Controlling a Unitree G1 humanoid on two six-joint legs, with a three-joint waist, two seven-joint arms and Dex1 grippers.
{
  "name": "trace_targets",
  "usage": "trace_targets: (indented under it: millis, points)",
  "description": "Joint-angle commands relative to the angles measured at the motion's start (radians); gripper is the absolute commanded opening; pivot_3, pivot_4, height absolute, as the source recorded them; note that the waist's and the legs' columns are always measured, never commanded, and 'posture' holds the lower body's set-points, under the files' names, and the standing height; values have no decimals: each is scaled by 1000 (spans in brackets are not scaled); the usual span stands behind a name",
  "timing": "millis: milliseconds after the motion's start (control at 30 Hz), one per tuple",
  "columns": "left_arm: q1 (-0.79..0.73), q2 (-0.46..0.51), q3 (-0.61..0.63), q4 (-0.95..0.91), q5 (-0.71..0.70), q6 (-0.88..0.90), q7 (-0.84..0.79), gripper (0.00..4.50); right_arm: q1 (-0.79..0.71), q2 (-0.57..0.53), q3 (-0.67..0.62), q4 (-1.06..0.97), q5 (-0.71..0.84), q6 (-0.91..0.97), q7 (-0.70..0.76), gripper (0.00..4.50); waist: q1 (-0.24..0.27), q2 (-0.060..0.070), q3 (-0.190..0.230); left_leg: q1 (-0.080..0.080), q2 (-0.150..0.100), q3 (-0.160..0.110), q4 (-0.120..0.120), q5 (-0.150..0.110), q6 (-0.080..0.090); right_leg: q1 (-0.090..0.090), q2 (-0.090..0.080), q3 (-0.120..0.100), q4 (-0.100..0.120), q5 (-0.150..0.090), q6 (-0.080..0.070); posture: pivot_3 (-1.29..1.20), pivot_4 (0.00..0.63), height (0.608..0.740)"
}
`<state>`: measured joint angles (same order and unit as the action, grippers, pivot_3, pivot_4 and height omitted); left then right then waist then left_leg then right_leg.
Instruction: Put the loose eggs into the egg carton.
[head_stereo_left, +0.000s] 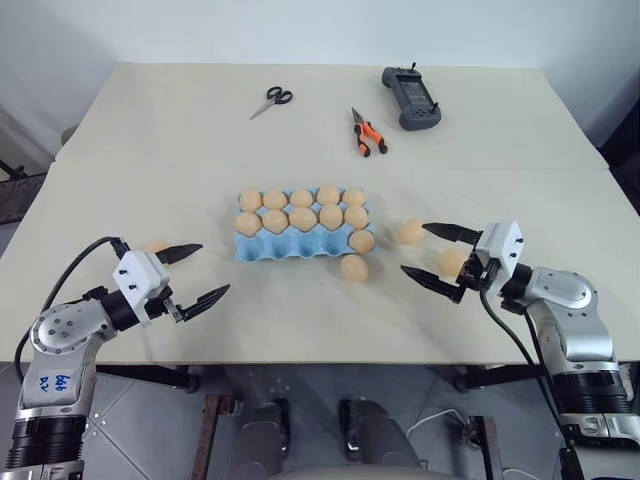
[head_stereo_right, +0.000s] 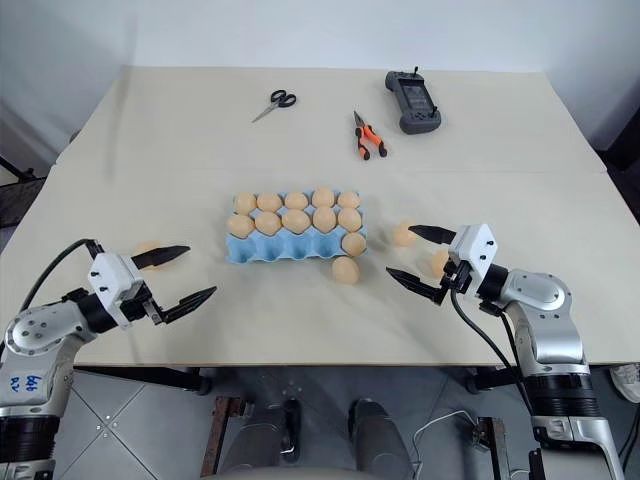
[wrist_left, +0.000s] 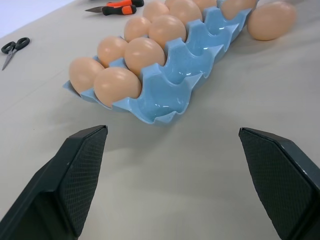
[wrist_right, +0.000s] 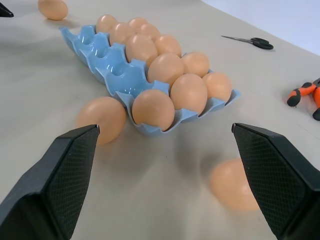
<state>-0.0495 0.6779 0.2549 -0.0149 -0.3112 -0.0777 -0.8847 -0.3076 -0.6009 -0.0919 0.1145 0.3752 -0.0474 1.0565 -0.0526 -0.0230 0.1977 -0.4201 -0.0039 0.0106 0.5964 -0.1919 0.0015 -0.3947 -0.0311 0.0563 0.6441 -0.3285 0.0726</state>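
1. Nearest the table's front edge, the left gripper (head_stereo_left: 196, 273) hovers with its black fingers spread wide and nothing between them; one loose egg (head_stereo_left: 155, 245) lies just behind its far finger.
2. On the other side, the right gripper (head_stereo_left: 430, 256) is likewise wide open and empty-handed. An egg beside its wrist (head_stereo_left: 452, 262) lies between the two fingers, touching neither as far as can be seen, and another egg (head_stereo_left: 411, 232) sits just beyond the far fingertip.
3. A fourth egg (head_stereo_left: 354, 268) rests on the table (head_stereo_left: 300, 320) against the carton's near right corner.
4. The egg carton (head_stereo_left: 290, 248) lies flat at mid-table between the arms, its long axis running left to right. The two far rows are full; the near row holds one egg at its right end, and its other cups are bare.
5. Well behind it lie orange-handled pliers (head_stereo_left: 367, 133), scissors (head_stereo_left: 270, 101) and a dark handheld controller (head_stereo_left: 410, 97), all clear of the grippers.
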Motion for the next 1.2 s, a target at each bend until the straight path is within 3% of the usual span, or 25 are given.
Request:
trace_targets:
  millis: [33,400,633,767,900,1033,1133,1200]
  points:
    - [10,7,14,-47,6,-5,24,4500,-16,8,-12,-13,7,-19,-7,4453,0,0,0,0,0,0,0,0,0,0,0,0,0,0,0,0,150,740]
    - [-61,-28,-63,-123,-58,63,-6,4500,76,-42,-145,-18,9,-22,-117,4453,19,0,0,0,0,0,0,0,0,0,0,0,0,0,0,0,150,740]
    - [-162,-69,-173,-71,-60,54,-91,4500,253,-123,-308,46,28,-40,-109,4453,27,0,0,0,0,2,1,1,2,2,0,-1,-1,0,0,0,150,740]
    - [-193,-95,-215,-30,-55,26,-145,4500,330,-149,-318,96,15,-24,-76,4453,20,1,-1,2,0,3,2,2,4,4,0,0,0,0,0,0,150,740]
    - [-203,-102,-223,-27,-66,37,-160,4500,283,-147,-284,68,29,-3,-72,4453,5,1,-1,6,1,9,2,3,4,4,2,5,3,0,1,0,150,740]
    - [-209,-113,-232,-36,-71,53,-165,4500,145,-140,-197,88,10,65,-59,4453,-6,0,0,18,3,9,2,3,5,18,4,5,0,0,0,0,150,740]
    - [-211,-117,-236,-47,-76,67,-164,4500,51,-133,-140,117,-3,128,-60,4453,-2,0,0,18,6,12,2,1,1,18,4,4,-3,-6,-16,0,150,740]
    - [-210,-119,-235,-57,-74,72,-158,4500,-2,-126,-98,138,-12,164,-48,4453,0,0,0,17,8,15,2,1,2,18,2,4,-4,-6,-16,0,150,740]
